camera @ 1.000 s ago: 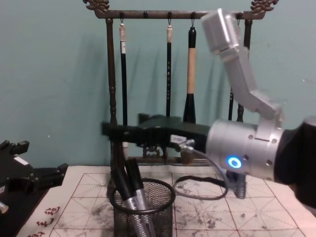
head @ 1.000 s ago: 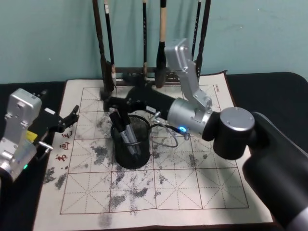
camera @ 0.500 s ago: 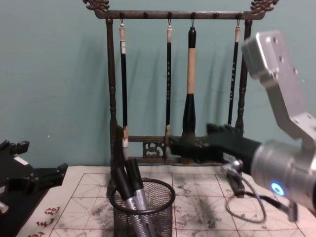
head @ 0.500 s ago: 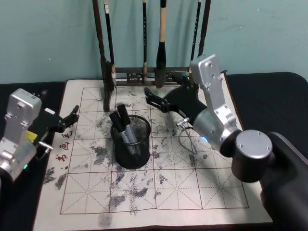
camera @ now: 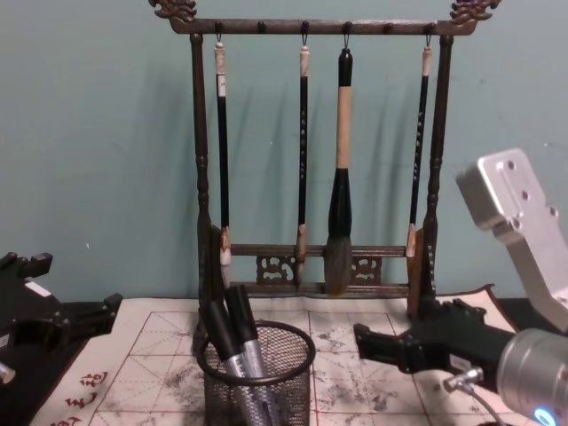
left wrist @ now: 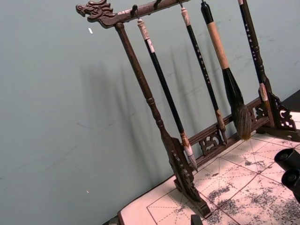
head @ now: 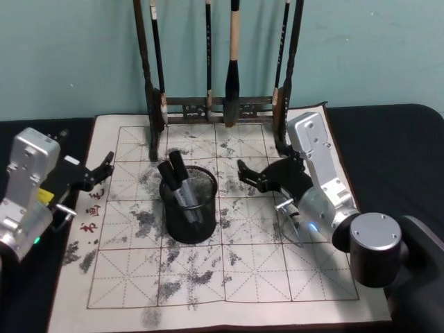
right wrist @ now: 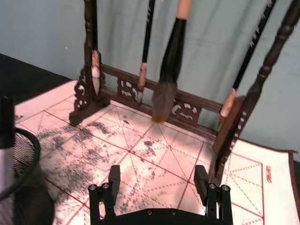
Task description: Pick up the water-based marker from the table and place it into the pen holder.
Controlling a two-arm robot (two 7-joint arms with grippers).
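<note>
On the mat, near centre: pen holder [head: 189,206], a black wire-mesh cup, stands upright on the stained grid; in the chest view [camera: 256,371] its solid rim shows clearly.
Marker position: two water-based markers [head: 177,184] lean inside the pen holder, dark caps up and tilted toward the far left; their grey barrels show through the mesh.
Table: black top [head: 388,132] carries the off-white calligraphy mat [head: 263,277] with red grid lines and grey ink stains.
Right gripper: [head: 251,176] hangs over the mat just right of the pen holder, apart from it, pointing left; jaws spread apart and holding nothing, as the right wrist view [right wrist: 157,187] confirms.
Left gripper: [head: 104,166] sits at the mat's left edge, well apart from the pen holder; whether its jaws are apart or together cannot be told.
Far edge: tall dark wooden brush rack [head: 222,104] stands on the mat behind the pen holder, four brushes [camera: 338,177] hanging from its top bar.
</note>
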